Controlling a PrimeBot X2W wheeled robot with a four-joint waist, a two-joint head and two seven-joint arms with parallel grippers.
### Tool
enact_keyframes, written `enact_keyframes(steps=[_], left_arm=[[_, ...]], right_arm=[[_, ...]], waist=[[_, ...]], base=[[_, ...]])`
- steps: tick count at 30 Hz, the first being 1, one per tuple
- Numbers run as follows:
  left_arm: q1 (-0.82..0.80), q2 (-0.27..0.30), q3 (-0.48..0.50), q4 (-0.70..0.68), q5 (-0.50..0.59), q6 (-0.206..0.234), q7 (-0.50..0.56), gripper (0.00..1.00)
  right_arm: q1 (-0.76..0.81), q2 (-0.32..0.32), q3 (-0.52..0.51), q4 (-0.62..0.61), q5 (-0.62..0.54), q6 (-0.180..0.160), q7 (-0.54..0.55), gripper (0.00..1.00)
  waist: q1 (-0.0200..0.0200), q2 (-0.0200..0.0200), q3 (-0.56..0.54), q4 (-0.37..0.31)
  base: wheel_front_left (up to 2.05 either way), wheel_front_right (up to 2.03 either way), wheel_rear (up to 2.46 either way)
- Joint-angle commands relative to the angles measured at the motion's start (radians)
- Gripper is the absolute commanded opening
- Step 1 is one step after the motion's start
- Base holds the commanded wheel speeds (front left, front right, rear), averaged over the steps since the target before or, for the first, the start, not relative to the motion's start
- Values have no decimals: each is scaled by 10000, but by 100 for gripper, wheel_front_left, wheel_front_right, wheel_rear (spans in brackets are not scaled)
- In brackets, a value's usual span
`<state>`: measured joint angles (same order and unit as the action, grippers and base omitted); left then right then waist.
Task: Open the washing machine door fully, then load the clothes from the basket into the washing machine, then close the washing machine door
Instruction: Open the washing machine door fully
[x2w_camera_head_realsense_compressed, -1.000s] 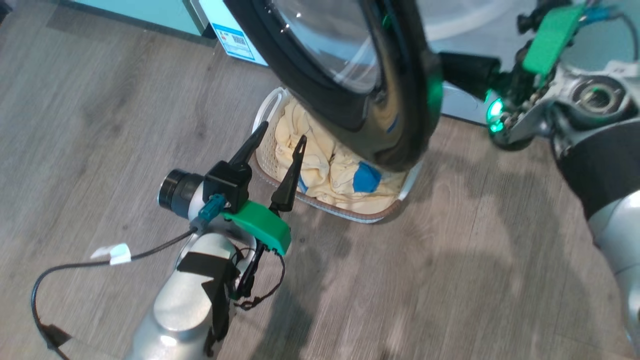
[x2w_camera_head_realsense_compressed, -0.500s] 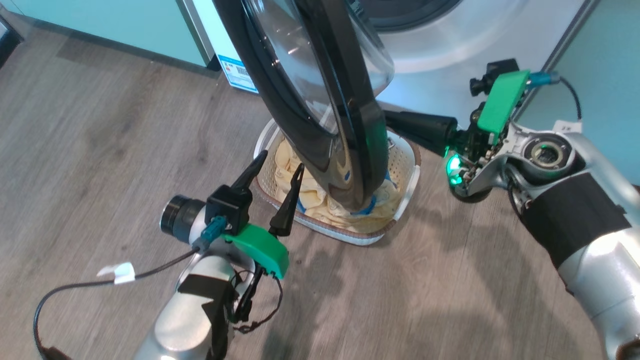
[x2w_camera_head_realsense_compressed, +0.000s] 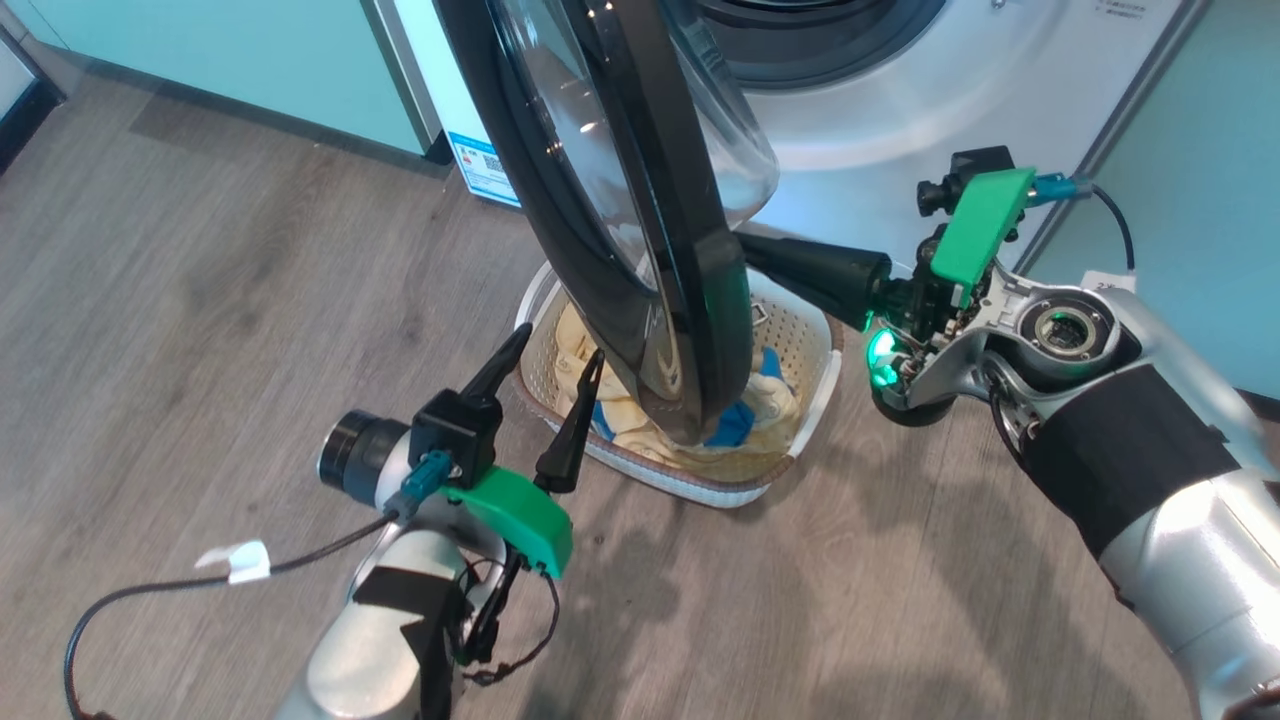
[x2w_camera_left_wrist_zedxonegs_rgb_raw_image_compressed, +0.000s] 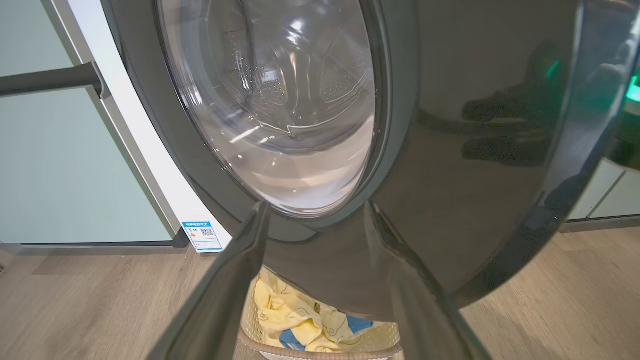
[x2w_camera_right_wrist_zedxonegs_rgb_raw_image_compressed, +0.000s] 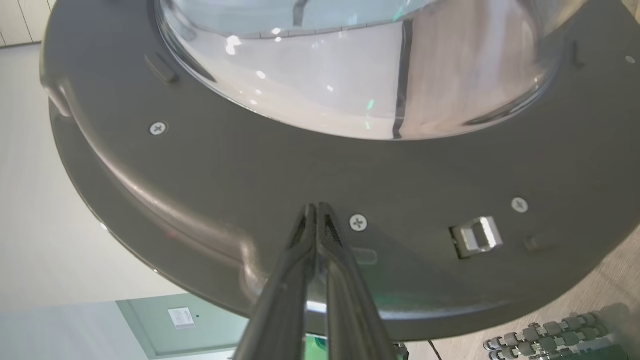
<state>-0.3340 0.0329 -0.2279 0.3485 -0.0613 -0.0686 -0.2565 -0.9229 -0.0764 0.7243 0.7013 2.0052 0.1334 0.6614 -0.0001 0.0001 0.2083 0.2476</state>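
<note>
The washing machine door (x2w_camera_head_realsense_compressed: 690, 300) hangs swung out, edge-on in the head view, with its black rim over the basket (x2w_camera_head_realsense_compressed: 722, 490). Pale yellow clothes (x2w_camera_head_realsense_compressed: 775, 402) with blue patches lie in the basket. My right gripper (x2w_camera_head_realsense_compressed: 752, 252) is shut, and its tips rest against the door's inner rim (x2w_camera_right_wrist_zedxonegs_rgb_raw_image_compressed: 400, 170) near a screw. My left gripper (x2w_camera_head_realsense_compressed: 558, 345) is open by the basket's left edge, on the door's outer side. In the left wrist view its fingers (x2w_camera_left_wrist_zedxonegs_rgb_raw_image_compressed: 240, 270) frame the door (x2w_camera_left_wrist_zedxonegs_rgb_raw_image_compressed: 475, 150), and the clothes (x2w_camera_left_wrist_zedxonegs_rgb_raw_image_compressed: 285, 315) show below. The white washing machine (x2w_camera_head_realsense_compressed: 900, 110) stands behind.
Pale green cabinet panels (x2w_camera_head_realsense_compressed: 250, 60) flank the machine, and a blue sticker (x2w_camera_head_realsense_compressed: 482, 168) sits low on its front. Grey wood floor (x2w_camera_head_realsense_compressed: 200, 300) spreads left and in front. A metal latch (x2w_camera_right_wrist_zedxonegs_rgb_raw_image_compressed: 477, 236) sits on the door's inner rim. A wheel with grey rollers stands on the floor.
The head view has shifted, bringing more of the machine's front into it. The door has swung further out and stands more edge-on. My shut right gripper stays against its inner side.
</note>
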Motion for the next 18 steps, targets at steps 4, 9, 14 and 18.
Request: enact_keyframes(steps=[4,9,14,18], left_arm=[[-184,213,407,-264,93,-25,-53,100],[-174,213,458,-264,92,-19,-53,100],[-126,243,551,-260,91,-12,-53,100],[-35,295,586,-239,116,-20,-53,100]], right_arm=[[178,73,-252,-411,209,-27,-643,0],[393,-236,-639,-848,348,-27,-1116,0],[925,-885,-1517,-1814,357,-27,-2120,0],[1583,-1569,-2134,-2765,-129,-27,-3129,76]], waist=[[1,-1,-20,-51],[1,-1,-58,-120],[1,-1,-109,-248],[1,-1,-172,-379]], base=[[0,0,0],[0,0,0],[0,0,0],[0,0,0]])
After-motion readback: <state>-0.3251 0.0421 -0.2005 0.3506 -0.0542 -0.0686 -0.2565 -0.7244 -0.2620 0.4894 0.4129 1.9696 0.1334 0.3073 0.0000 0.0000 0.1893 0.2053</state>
